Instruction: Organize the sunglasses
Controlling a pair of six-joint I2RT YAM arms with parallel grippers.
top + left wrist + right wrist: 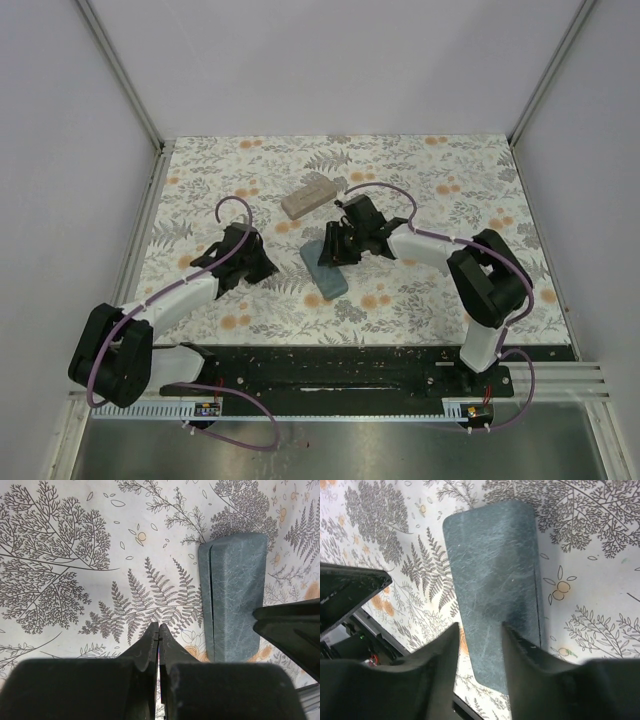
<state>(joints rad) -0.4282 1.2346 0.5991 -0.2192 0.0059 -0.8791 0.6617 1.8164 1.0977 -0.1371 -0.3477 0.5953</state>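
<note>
With my right gripper [480, 627] spread over the shut slate-blue oblong case [490, 570] and my left gripper [159, 630] pressed together empty, I next close the right one on the case's flap to open it.

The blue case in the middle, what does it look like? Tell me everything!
The blue case is a slate-blue oblong with rounded corners and a scuffed, fibrous-looking skin. A seam runs along one long side; it is shut. It lies flat on the flowery table. The right gripper is over one end, jaws apart; whether it touches is unclear.
</note>
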